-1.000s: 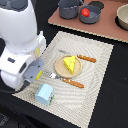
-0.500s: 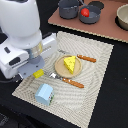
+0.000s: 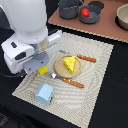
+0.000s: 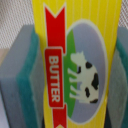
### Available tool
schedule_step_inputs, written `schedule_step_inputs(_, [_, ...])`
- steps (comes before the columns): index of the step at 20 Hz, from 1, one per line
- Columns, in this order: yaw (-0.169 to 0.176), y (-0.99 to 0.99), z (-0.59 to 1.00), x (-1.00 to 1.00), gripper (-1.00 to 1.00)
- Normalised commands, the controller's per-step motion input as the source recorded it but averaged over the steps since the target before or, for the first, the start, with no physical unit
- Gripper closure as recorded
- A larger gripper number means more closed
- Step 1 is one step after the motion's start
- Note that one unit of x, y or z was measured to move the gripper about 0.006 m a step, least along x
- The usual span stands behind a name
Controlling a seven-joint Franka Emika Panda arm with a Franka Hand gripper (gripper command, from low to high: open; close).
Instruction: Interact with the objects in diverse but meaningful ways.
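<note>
Pincer (image 4: 75, 67) is clamped on the butter packet (image 4: 75, 65): up close, the yellow pack with its red "BUTTER" ribbon and little cow picture sits squeezed between the two grey, green-edged pads (image 4: 20, 85), one on each side, both touching it. From the exterior view only a yellow corner of the packet (image 3: 43, 70) pokes out under the big white arm, over the striped placemat (image 3: 100, 75) near the edge on the exterior view's left. The packet hangs clear above the mat.

Just beside that, toward the mat's middle, sits the round tan plate (image 3: 60, 70) with the holed cheese wedge (image 3: 70, 64) on it. A knife (image 3: 86, 58) lies along the plate's far side and a fork (image 3: 72, 82) along its near side, both orange-handled. The light blue carton (image 3: 45, 93) lies near the mat's front corner, well apart from the plate.

Off the mat, on the brown board at the back, the red tomato (image 3: 86, 12) sits in a dark grey saucepan (image 3: 90, 19), with a second dark pot (image 3: 68, 8) touching or nearly touching it.
</note>
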Motion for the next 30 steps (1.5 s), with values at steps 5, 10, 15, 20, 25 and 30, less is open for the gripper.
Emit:
schedule_step_inputs(5, [-0.003,-0.06,-0.25,-0.78,1.0])
schedule_step_inputs(10, [0.0,0.1,-0.31,-0.64,1.0])
schedule_step_inputs(15, [-0.014,0.27,-0.08,-0.21,1.0])
schedule_step_inputs(20, [-0.018,0.22,-0.06,-0.16,1.0])
schedule_step_inputs(25, [0.0,0.13,-0.12,-0.14,-1.0])
schedule_step_inputs(30, [0.0,0.1,-0.18,-0.21,-1.0])
